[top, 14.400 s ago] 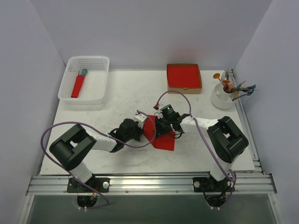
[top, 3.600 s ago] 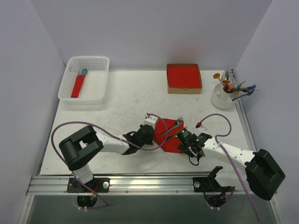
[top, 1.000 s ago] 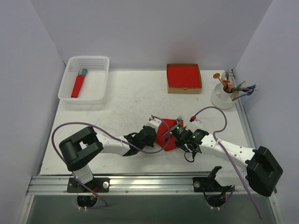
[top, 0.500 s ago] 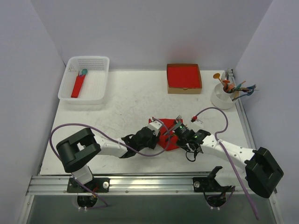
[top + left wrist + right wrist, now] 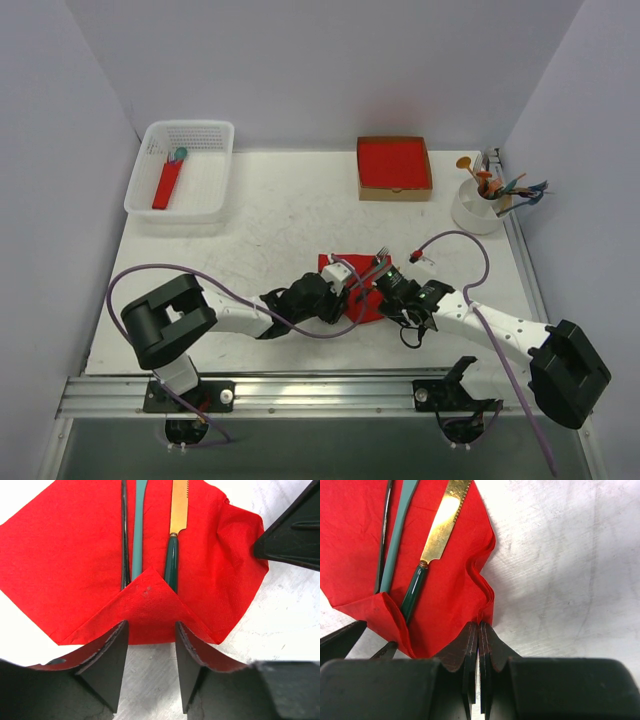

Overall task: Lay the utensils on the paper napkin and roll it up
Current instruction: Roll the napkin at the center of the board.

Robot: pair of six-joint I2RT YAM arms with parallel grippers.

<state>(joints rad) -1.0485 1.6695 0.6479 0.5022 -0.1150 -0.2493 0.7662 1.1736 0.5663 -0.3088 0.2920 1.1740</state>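
Observation:
The red paper napkin lies flat on the table, its near corner folded over the handle ends of the utensils. On it lie a thin dark piece, a teal handle and a gold-bladed knife with a dark green handle. Grey fork tines stick out past the far edge. My left gripper stands open at the folded corner, with only napkin and table between its fingers. My right gripper is shut at the napkin's buckled right edge, which runs up into its tips.
A white basket at the back left holds a red roll with a teal spoon head. A cardboard box of red napkins stands at the back middle. A white cup of colourful cutlery is at the back right.
My left gripper's jaws have spread apart at the near corner of the napkin and shifted a little to the right. The right gripper stays shut at the right edge.

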